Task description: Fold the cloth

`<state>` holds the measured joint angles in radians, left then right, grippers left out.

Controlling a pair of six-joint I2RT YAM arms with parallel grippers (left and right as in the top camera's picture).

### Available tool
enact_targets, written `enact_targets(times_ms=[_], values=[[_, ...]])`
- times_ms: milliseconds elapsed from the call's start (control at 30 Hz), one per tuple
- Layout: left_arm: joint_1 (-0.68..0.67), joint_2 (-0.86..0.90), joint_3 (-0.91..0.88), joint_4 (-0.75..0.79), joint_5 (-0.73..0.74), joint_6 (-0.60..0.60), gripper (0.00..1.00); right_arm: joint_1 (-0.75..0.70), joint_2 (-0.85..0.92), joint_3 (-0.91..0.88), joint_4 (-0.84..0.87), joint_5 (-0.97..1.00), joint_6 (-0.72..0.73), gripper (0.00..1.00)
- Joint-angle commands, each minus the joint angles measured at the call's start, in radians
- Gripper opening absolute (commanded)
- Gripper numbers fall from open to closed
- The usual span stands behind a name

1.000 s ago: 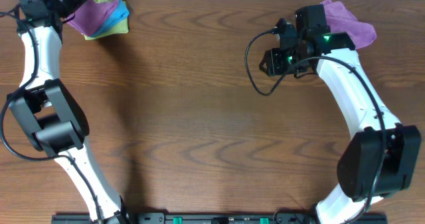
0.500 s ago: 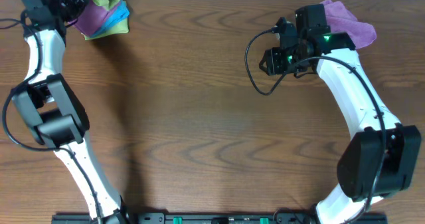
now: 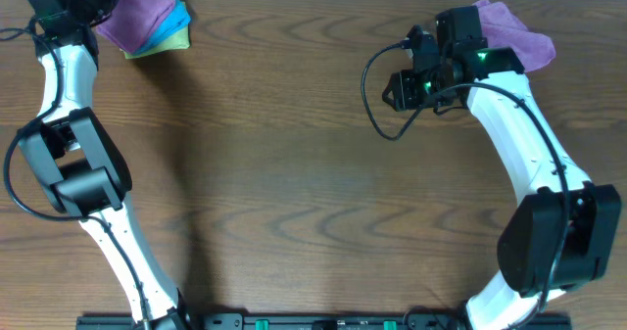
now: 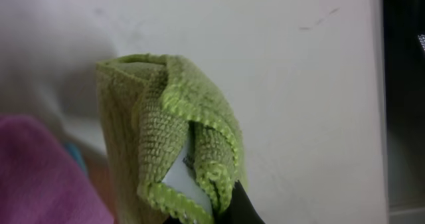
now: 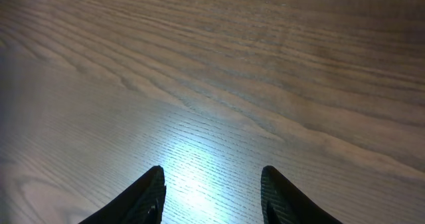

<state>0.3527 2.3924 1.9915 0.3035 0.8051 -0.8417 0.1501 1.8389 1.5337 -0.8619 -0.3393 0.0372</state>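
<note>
The left gripper (image 4: 220, 211) is clamped on a bunched fold of the lime-green microfibre cloth (image 4: 172, 144) at the far left corner of the brown wooden bench (image 3: 294, 193), beside a crumpled purple cloth (image 3: 137, 17). The right gripper (image 5: 212, 191) hangs half-spread over bare wood, empty.

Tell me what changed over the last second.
The left arm drew the green cloth off the pile of cloths toward the far edge, jaws staying shut on it; little green now shows overhead. The right arm, jaws apart over bare wood, and the purple cloth behind it stayed put.
</note>
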Motion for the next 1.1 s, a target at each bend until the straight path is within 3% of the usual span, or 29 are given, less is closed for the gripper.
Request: enact_targets(times_ms=[0,200,1067], values=[[0.007,0.057,0.02,-0.014,0.027,-0.009,0.06,0.008,-0.004,-0.004,0.002,0.002,-0.001,0.47],[0.008,0.144,0.02,-0.015,0.094,-0.026,0.06,0.008,-0.004,-0.004,-0.014,0.002,-0.001,0.46],[0.079,0.147,0.02,-0.073,0.187,0.0,0.06,0.009,-0.004,-0.004,-0.002,-0.002,0.0,0.46]])
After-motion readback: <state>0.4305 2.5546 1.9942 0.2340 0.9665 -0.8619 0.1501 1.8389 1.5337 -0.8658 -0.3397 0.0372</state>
